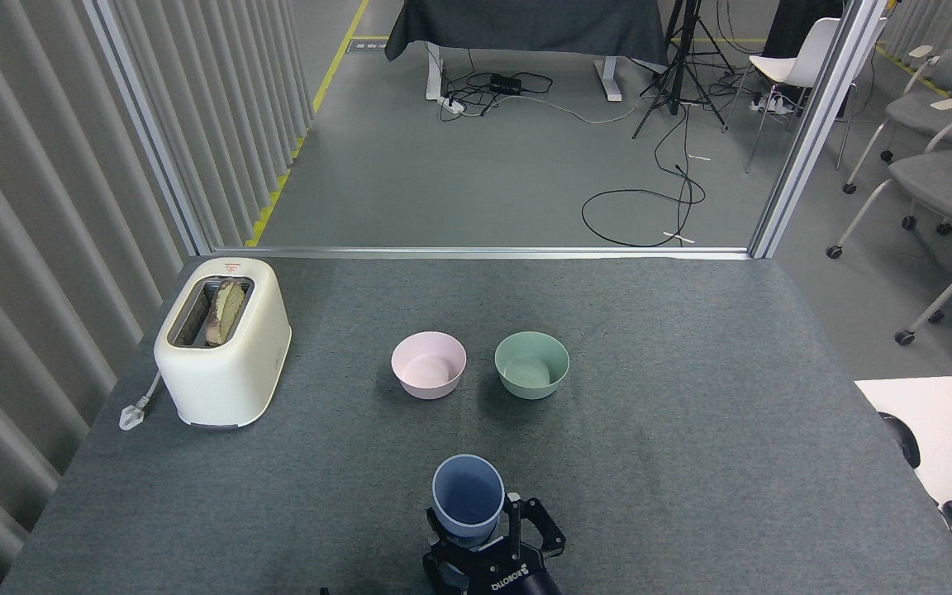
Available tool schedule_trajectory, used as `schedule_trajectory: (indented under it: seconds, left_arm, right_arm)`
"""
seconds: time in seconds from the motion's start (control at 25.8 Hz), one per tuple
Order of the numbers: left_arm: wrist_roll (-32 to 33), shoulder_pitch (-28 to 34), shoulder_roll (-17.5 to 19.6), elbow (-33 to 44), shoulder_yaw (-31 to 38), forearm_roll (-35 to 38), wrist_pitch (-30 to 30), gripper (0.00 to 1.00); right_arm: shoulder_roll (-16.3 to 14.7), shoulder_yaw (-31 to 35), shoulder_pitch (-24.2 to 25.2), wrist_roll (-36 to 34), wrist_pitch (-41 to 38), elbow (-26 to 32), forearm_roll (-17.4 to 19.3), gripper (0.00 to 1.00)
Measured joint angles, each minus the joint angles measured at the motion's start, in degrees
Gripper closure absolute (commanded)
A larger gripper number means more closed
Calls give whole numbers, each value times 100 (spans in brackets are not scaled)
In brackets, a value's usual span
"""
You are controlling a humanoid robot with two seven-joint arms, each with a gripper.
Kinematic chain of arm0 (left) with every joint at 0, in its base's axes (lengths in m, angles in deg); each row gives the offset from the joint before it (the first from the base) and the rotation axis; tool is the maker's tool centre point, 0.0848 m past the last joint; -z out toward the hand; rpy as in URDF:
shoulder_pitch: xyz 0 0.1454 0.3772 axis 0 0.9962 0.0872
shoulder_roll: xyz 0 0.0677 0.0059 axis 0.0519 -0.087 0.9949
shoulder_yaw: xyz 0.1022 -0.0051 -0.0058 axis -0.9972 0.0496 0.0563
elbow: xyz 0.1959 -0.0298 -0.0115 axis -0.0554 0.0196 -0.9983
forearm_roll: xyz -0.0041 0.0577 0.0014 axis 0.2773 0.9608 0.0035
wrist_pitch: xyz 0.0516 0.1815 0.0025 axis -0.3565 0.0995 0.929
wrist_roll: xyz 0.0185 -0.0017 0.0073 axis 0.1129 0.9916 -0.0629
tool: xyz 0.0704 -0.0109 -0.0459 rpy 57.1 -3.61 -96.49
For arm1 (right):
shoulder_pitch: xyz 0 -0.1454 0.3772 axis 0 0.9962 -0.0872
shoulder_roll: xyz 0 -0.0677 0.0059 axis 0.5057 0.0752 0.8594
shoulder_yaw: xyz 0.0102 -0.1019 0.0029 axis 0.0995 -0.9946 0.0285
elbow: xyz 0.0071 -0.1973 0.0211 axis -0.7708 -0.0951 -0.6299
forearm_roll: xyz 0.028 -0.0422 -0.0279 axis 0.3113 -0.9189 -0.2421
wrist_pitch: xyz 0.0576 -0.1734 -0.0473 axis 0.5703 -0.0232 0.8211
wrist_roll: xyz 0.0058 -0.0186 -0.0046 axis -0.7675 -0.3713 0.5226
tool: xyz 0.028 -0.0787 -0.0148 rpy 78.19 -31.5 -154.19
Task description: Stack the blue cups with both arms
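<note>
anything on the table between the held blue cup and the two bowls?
Nothing: in the head view, only bare grey table lies between the blue cup and the pink bowl and green bowl.

One head view looks forward and down over the table [691, 430] (near edge close below) toward the floor [484, 182] beyond.

One gripper [488, 541] is seen at the bottom edge, centre; which arm it belongs to cannot be told. Matte black body, several thin black linkage fingers [544, 529] with open gaps between the bars. White lettering is printed on the black housing, read upside down. Small screws or pivots are hinted at the finger joints; detail is too small
</note>
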Motion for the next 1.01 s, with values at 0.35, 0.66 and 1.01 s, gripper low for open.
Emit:
schedule_trajectory:
  seconds: [0.35,0.66,1.01]
  left_arm:
    - [0,0,3,0,0,0,0,0]
    - [0,10,4,5,0,0,0,0]
    - [-6,49,3,44,0,3,-1,0]
  right_arm:
    - [34,12,-32,-18,115,-89,43,0]
    - [45,9,-57,-454,-70,364,77,0]
    - [-43,944,-76,-640,4,910,462,0]
